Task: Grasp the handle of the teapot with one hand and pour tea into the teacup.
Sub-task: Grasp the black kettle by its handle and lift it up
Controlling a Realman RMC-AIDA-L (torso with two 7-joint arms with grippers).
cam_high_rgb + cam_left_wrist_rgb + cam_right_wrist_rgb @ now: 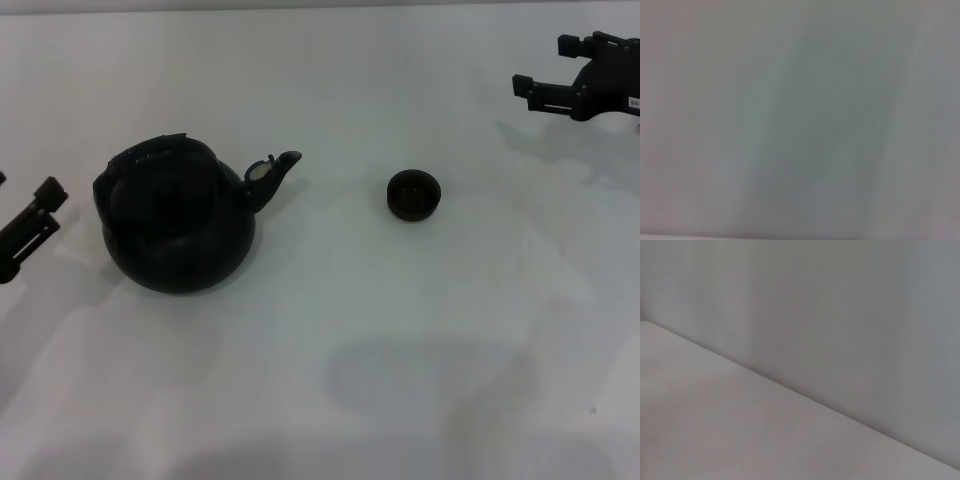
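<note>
I see teapot (178,222) left of centre, spout toward teacup (413,195) — well apart. Left gripper (35,222) at left edge, right gripper (545,70) upper right — both spread, holding nothing.

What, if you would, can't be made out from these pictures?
- Tea inside the round matte-black teapot: head view, lid covers it.
- Small dark handleless teacup contents: too dark.
- Left end effector: cut off by the edge.
- Both wrist views: only blank surfaces.

Matte-black teapot (178,235), dark teacup (413,195), white table (400,380)
</note>
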